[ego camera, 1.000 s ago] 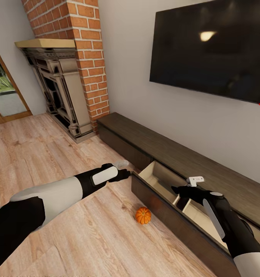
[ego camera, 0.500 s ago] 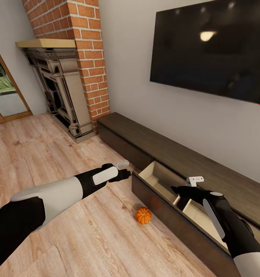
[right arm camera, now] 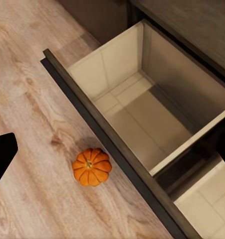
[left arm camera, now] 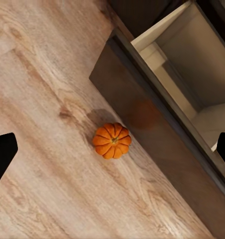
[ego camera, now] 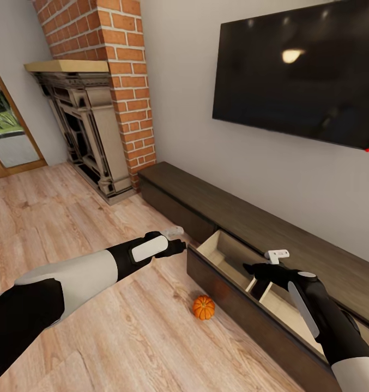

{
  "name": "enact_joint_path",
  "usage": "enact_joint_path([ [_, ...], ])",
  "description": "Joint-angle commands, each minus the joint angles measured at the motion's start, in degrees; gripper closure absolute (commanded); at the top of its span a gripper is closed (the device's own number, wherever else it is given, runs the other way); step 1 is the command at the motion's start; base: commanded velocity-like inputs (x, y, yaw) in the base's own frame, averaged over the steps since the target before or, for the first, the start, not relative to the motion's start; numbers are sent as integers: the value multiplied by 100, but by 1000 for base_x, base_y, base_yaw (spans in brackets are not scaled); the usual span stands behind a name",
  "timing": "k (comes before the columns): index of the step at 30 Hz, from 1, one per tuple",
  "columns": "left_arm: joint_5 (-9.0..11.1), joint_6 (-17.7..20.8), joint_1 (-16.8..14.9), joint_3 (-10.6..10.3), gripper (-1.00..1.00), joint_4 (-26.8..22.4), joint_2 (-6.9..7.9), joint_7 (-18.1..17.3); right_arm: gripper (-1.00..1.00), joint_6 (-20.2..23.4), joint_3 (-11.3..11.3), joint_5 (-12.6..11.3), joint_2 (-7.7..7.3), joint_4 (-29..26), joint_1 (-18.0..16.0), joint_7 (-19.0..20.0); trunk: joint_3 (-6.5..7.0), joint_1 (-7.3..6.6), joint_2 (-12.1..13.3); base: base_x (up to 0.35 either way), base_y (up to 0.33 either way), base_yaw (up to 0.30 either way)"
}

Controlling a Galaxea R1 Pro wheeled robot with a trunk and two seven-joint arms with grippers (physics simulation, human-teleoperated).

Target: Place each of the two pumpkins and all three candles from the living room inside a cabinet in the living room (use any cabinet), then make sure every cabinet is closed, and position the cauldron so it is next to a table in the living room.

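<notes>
Pumpkin (ego camera: 204, 307) is seen on the floor just beside the open cabinet (ego camera: 244, 294) drawer front; left end effector (ego camera: 176, 239), spread and empty, should be lowered straight over it, stem centred.

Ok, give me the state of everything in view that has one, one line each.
pumpkin: upright on the floor, just outside the drawer front.
cabinet drawer: pulled open, nothing in the visible compartments.
left end effector: cannot tell, holding nothing visible.
right end effector: cannot tell, over the open drawer.
TV: screen dark.
</notes>
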Motion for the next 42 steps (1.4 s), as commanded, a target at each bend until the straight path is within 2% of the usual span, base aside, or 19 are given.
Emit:
enact_joint_path([
  [1, 0, 0, 0, 0, -100, 0, 0, 0, -100, 0, 0, 0, 0, 2, 0, 0, 9, 0, 0, 0, 0, 0],
  [15, 10, 0, 0, 0, -100, -27, -23, 0, -100, 0, 0, -2, 0, 64, 0, -6, 41, 0, 0, 0, 0, 0],
  [42, 17, -9, 0, 17, -100, -101, -35, -8, -100, -9, 0, -3, 0, 84, 0, 20, 277, 0, 0, 0, 0, 0],
])
